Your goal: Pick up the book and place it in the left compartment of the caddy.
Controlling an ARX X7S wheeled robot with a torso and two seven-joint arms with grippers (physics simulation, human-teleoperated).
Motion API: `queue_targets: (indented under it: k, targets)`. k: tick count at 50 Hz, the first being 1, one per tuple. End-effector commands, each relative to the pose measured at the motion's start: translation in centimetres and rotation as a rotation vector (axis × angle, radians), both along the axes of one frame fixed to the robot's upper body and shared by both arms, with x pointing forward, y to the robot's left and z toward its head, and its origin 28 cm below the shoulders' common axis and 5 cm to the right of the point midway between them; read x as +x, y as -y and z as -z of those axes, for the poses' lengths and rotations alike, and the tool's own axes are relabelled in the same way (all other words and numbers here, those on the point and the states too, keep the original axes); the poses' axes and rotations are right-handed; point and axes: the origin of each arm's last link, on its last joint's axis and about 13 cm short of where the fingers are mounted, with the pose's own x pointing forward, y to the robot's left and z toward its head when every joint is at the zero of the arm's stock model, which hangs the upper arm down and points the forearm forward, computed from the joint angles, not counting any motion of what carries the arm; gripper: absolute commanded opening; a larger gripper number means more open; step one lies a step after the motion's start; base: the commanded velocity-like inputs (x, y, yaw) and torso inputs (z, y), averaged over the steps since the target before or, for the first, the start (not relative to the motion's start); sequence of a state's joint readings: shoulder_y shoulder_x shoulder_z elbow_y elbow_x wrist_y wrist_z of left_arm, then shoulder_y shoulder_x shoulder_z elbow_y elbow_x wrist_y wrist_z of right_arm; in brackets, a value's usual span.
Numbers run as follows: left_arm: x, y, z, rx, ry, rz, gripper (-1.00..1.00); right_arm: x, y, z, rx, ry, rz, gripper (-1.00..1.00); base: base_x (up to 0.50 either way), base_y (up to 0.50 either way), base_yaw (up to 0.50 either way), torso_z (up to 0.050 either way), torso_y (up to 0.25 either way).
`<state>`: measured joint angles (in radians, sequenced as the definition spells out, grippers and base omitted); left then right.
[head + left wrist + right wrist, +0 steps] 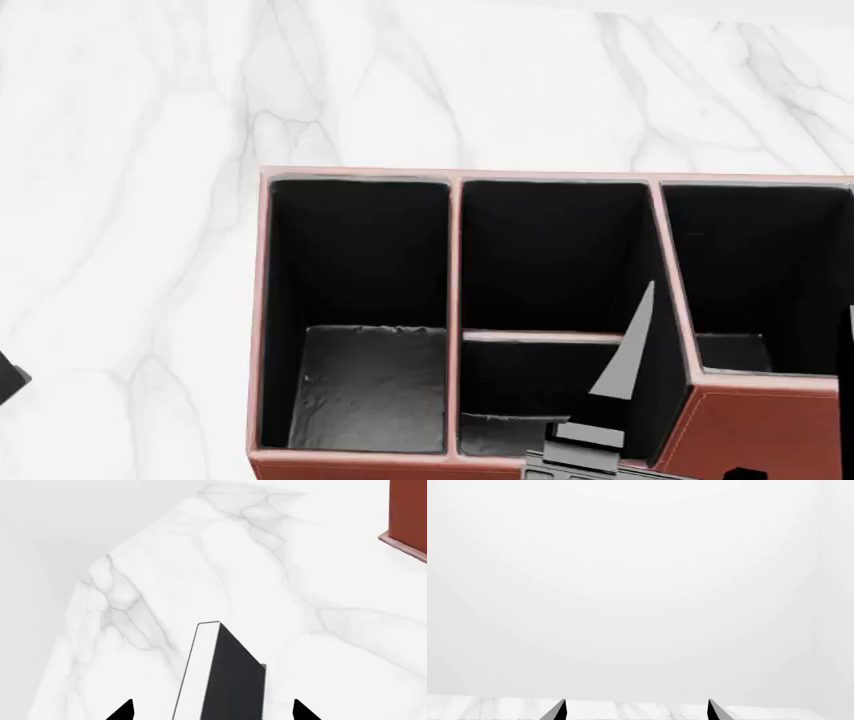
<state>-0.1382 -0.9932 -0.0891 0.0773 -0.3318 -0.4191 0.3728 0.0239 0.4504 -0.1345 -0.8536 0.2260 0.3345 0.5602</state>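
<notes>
The book (230, 680), thin with black covers and white page edges, stands on edge on the marble between my left gripper's (213, 711) two fingertips. There is a gap on each side and the jaws stand wide apart. Only a corner of the book shows in the head view. The reddish-brown caddy (747, 430) fills the lower head view, and one corner shows in the left wrist view (408, 515). Its left compartment (358, 250) is long, black-lined and has a wrinkled floor. My right gripper (745, 340) is open and empty, above the caddy's middle and right sections.
The white marble table (134, 200) stretches left of and beyond the caddy. A small black piece (8, 376) at the head view's left edge is a corner of the book. The right wrist view shows only a white wall and the table's far edge (640, 707).
</notes>
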Motion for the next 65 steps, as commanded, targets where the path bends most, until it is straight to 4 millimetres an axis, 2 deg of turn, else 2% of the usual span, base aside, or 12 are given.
queue_targets:
  k: [1, 31, 43, 65]
  targets:
    - [1.0, 0.1, 0.8, -0.016, 0.038, -0.004, 1.00, 0.0, 0.1, -0.1, -0.008, 0.008, -0.004, 1.00, 0.00, 0.00, 0.00, 0.000, 0.000]
    - [2.9, -0.5, 2.1, -0.014, 0.033, -0.023, 1.00, 0.3, 0.3, 0.2, 0.020, 0.001, -0.007, 1.00, 0.00, 0.00, 0.00, 0.000, 0.000]
    - [3.5, -0.4, 3.4, -0.019, 0.017, -0.035, 1.00, 0.3, 0.3, 0.3, -0.003, -0.003, 0.004, 1.00, 0.00, 0.00, 0.00, 0.000, 0.000]
    - [4.5, -0.5, 4.7, -0.034, -0.007, -0.064, 1.00, 0.3, 0.3, 0.2, -0.020, -0.004, 0.010, 1.00, 0.00, 0.00, 0.00, 0.000, 0.000]
